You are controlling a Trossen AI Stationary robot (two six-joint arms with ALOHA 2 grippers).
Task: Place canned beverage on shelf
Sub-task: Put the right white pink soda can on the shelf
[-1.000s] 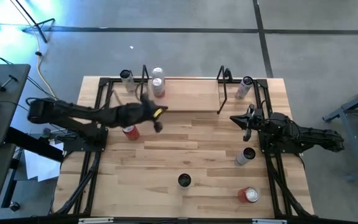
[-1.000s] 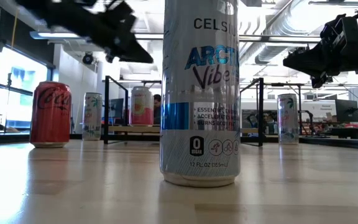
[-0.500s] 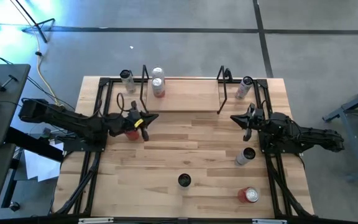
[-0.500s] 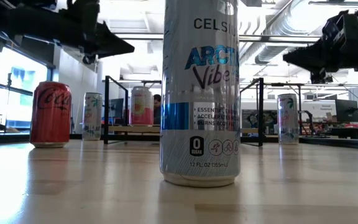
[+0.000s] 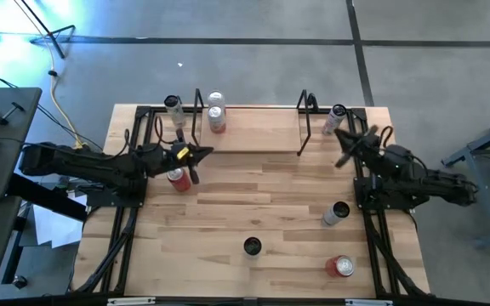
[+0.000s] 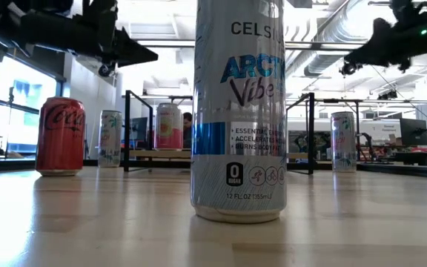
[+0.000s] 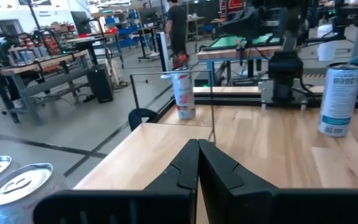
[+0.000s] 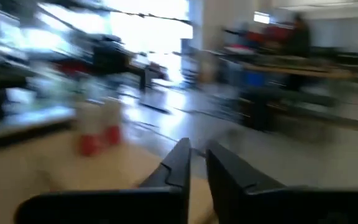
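The shelf [image 5: 258, 129] is a low light-wood platform at the table's far middle, with a black rod at each end. Two cans [image 5: 217, 110] stand at its left end. A red cola can [image 5: 175, 178] stands upright on the tabletop, left of centre. My left gripper [image 5: 198, 157] is shut and empty, in the air just beyond the red can, near the shelf's front left corner. My right gripper [image 5: 344, 144] hovers at the table's right, near the can [image 5: 337, 115] beyond the shelf's right rod. Its fingers [image 8: 182, 158] show a narrow gap and hold nothing.
Other upright cans: a silver one [image 5: 173, 104] at the far left, one [image 5: 337, 212] at the right, a red one [image 5: 341, 266] at the near right, and a tall Celsius can [image 6: 237, 111] near the front middle. Black frame rails run along both table sides.
My left gripper has drawn back toward the table's left edge from the shelf's front and stays shut. My right gripper has risen and swung toward the table's far edge, toward the can beside the shelf's right rod. No can has moved.
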